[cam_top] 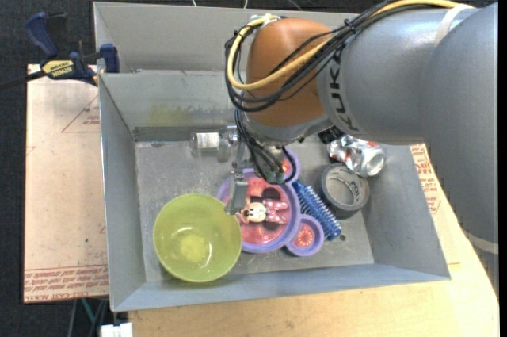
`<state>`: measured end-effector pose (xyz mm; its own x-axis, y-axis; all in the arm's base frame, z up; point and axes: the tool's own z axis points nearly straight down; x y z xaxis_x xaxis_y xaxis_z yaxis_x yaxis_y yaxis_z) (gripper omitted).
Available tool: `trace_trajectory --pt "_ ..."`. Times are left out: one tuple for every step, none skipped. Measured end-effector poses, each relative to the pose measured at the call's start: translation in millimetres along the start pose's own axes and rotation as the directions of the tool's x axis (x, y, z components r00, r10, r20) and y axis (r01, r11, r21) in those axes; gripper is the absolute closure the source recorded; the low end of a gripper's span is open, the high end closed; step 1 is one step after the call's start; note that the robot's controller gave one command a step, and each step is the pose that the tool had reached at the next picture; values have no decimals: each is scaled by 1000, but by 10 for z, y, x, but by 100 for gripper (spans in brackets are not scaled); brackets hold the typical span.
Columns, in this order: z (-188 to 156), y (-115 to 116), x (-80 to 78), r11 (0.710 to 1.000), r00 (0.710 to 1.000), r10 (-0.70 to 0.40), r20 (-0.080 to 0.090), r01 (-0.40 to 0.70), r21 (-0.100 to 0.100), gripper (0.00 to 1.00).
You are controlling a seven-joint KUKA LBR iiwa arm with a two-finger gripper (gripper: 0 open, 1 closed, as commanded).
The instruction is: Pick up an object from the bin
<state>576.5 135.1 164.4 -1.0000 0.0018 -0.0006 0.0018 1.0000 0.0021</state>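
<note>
My gripper (234,199) hangs low in the middle of the bin, under the arm's orange cover. It is at the left rim of a purple plate (279,236) with a pink cartoon-mouse picture, between that plate and a yellow-green bowl (196,239). The bowl sits at the bin's front left and touches the plate. Along the plate's right side lies a blue bristled brush (320,210). A small silver metal cylinder (207,140) lies just behind and to the left of the gripper, near the back wall.
A grey tape roll (346,189) lies to the right of the brush. A crumpled silver can (358,154) sits behind it, near the right wall. The arm and its cables cover the bin's back right part.
</note>
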Motion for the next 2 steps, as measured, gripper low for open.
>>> trace_trajectory --pt "0 0 0 1000 1000 0 0 0 0 0" --pt "790 336 801 990 990 -144 9 144 -2 0"
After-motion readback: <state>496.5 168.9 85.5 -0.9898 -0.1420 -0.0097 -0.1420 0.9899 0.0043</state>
